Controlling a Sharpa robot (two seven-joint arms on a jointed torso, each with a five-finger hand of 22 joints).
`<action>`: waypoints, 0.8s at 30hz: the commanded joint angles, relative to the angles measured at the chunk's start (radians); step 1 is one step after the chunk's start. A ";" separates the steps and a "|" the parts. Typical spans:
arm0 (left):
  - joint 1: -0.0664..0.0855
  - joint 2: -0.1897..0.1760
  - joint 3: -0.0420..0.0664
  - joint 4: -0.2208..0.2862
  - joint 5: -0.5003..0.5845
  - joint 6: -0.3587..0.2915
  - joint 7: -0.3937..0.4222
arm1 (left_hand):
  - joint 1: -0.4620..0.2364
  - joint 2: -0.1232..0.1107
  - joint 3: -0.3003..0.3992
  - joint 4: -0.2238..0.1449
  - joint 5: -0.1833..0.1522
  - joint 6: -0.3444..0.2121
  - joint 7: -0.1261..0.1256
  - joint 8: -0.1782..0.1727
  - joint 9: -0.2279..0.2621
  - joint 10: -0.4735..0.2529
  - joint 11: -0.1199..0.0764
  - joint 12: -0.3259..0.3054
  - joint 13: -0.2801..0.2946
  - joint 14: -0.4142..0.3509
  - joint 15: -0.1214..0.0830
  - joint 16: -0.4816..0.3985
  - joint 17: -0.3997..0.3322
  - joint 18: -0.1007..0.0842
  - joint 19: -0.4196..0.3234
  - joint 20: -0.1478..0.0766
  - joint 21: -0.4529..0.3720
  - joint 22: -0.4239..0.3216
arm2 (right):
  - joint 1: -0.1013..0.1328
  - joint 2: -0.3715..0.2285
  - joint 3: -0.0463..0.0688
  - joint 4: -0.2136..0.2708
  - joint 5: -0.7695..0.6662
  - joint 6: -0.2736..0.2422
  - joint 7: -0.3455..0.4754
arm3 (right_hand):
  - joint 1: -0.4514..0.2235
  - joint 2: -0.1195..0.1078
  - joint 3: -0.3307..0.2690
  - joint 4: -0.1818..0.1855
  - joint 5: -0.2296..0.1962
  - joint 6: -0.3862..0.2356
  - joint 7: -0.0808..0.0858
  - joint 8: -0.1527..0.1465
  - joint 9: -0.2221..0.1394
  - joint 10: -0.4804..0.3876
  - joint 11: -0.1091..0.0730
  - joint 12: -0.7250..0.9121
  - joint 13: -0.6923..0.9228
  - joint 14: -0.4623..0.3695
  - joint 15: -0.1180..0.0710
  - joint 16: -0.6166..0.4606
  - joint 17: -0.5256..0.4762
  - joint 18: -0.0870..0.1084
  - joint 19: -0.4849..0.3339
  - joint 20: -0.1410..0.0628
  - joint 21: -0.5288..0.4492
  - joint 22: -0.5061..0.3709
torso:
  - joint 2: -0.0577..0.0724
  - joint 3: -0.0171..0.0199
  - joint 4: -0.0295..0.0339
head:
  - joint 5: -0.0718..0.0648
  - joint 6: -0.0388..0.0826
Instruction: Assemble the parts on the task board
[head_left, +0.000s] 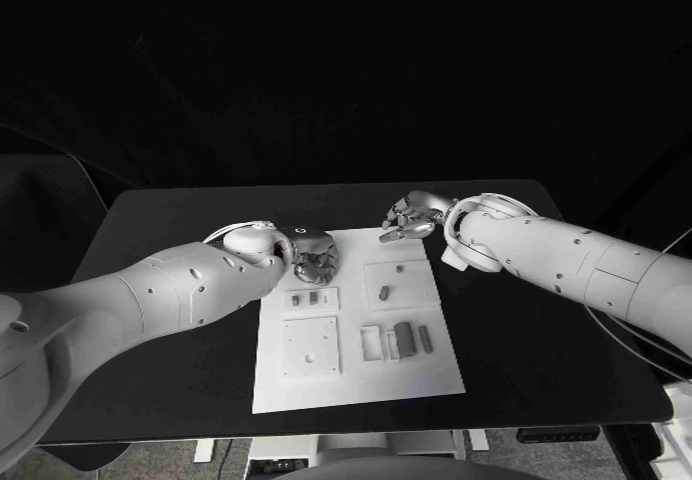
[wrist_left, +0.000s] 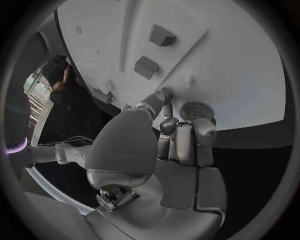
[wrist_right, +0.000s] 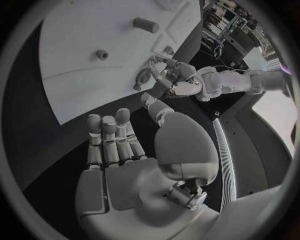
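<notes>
We see the left robot hand (head_left: 313, 258) curled over the board's (head_left: 356, 385) far left corner, pinching a small round part (wrist_left: 197, 110) there, nearer than the spread, empty right robot hand (head_left: 411, 220).

Robotics lab bench setup. Black table (head_left: 173, 230) against a dark backdrop, carrying a white task board (head_left: 361, 385). Two white robot arms reach in over it.

My task board (head_left: 351, 385) is white, its parts (head_left: 404, 338) are grey, my fingers (head_left: 316, 262) are silver, the surface (head_left: 173, 370) is black.
</notes>
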 joint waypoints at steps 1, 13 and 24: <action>0.009 -0.009 0.002 0.017 0.010 -0.009 0.000 | 0.001 0.007 0.008 0.000 0.001 0.026 0.018 0.007 0.001 0.005 -0.003 0.003 -0.001 -0.002 -0.002 0.005 0.020 0.064 0.005 0.001 0.136 0.002 | 0.000 -0.001 0.000 0.000 -0.001 0.008 0.008 | -0.006 0.001 0.003 0.004 0.006 -0.005 0.004 0.007 -0.001 -0.003 0.000 0.006 -0.001 0.000 -0.002 0.006 -0.001 -0.005 0.000 0.002 0.015 -0.002 | 0.000 -0.0002 0.0002 | 0.001 0.001; 0.054 -0.064 0.012 0.092 0.029 0.007 -0.016 | 0.000 0.007 0.009 0.000 0.000 0.026 0.019 0.007 0.001 0.005 -0.003 0.003 -0.001 -0.002 -0.002 0.005 0.019 0.064 0.005 0.001 0.136 0.002 | 0.000 -0.003 0.000 0.001 -0.001 0.008 0.007 | -0.006 0.000 0.003 0.003 0.006 -0.005 0.004 0.007 -0.001 -0.003 0.000 0.006 -0.001 0.000 -0.002 0.006 -0.001 -0.005 0.000 0.002 0.015 -0.002 | -0.001 -0.0005 0.0014 | 0.007 0.007; 0.067 -0.108 0.008 0.132 0.038 0.032 -0.033 | -0.001 0.006 0.009 0.000 0.000 0.027 0.020 0.007 0.002 0.005 -0.003 0.003 -0.002 -0.002 -0.002 0.005 0.019 0.064 0.005 0.002 0.136 0.002 | 0.000 -0.008 0.000 0.002 -0.001 0.008 0.006 | -0.006 0.000 0.003 0.003 0.006 -0.005 0.004 0.007 -0.001 -0.003 0.000 0.007 -0.001 0.000 -0.002 0.006 -0.001 -0.005 0.000 0.002 0.015 -0.002 | 0.000 -0.0014 0.0008 | 0.012 0.008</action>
